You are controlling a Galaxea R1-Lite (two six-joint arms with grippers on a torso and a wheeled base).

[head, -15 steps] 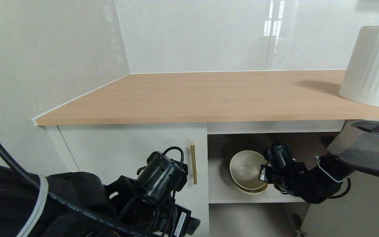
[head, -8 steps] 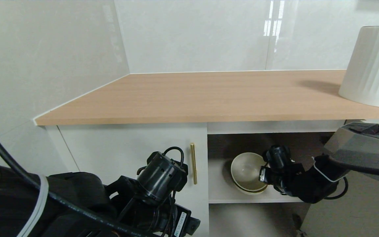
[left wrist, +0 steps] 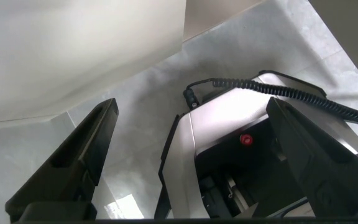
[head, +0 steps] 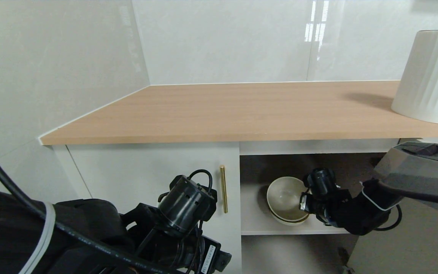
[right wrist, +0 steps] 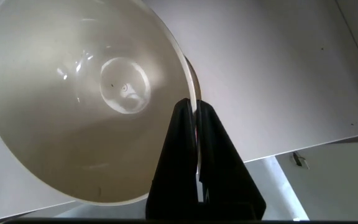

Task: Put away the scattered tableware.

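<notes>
— Where do we stand with the bowl [head: 284,196]?

— It sits in the open cabinet compartment, lower middle of the head view, nested in a second bowl [head: 288,220] on the shelf [head: 255,225]. Its mouth is tilted up and out towards us.

— And our right gripper [head: 305,202]?

— Just right of the bowl in that frame, coming in from the right. Its jaws are pinched together on the bowl's right-hand rim, one inside the wall and one outside; the right wrist view shows the rim running between them.

— So which way does the bowl lie from the jaws?

— Towards the left of the frame and a little deeper into the compartment. Being round, it has no long axis to line up; what matters is the rim edge in the pinch. We judge that the coming move is to let go and draw back rightwards and out, and that turns on the upper bowl resting fully in the lower one. We cannot tell how square it sits.

— Our left gripper [left wrist: 191,106]?

— Jaws apart, holding nothing. That arm is at the lower left of the head view, before the closed door with the brass handle [head: 222,189], well apart from the bowls. The right arm is clearly nearer.

— Any writing?

— None that we see on either bowl. A small printed label [head: 209,259] shows on the left arm at the bottom edge; we leave it unread.
</notes>
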